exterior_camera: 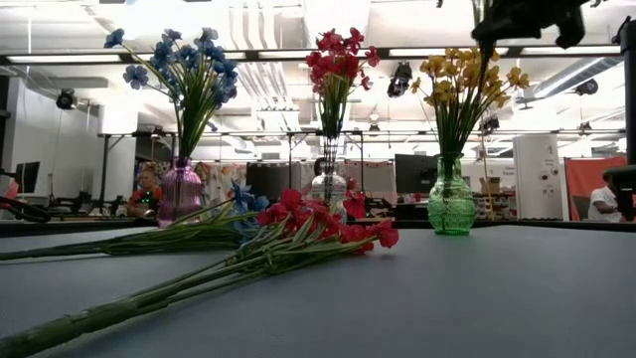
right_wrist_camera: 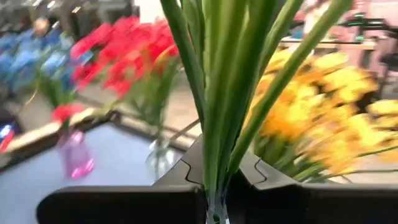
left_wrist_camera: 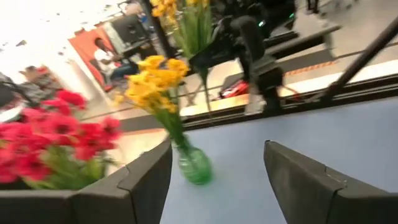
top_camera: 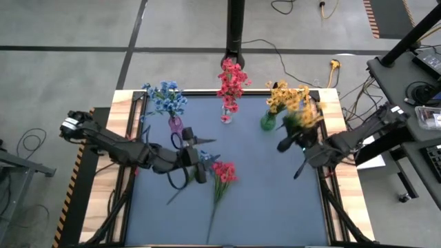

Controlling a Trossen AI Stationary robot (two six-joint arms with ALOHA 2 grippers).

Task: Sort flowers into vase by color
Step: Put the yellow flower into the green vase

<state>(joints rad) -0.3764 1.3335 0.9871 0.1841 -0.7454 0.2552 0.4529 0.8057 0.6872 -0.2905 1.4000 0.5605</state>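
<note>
Right wrist view shows the right gripper [right_wrist_camera: 214, 186] squeezed tight on a yellow flower's green stems [right_wrist_camera: 217, 93], so it should lower them slowly and straight into the green vase [top_camera: 268, 122], while the left gripper [left_wrist_camera: 214, 180] is partly open and empty, near 1 red flower [top_camera: 223, 172] lying on the table [top_camera: 275, 207].

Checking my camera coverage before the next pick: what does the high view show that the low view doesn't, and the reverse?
Only the high view shows the left hand, open by the loose flowers; both show the right hand, shut on a yellow sprig. Only the low view shows the room behind and a person. Both show the purple vase, clear vase, green vase and the red sprig lying flat.
</note>
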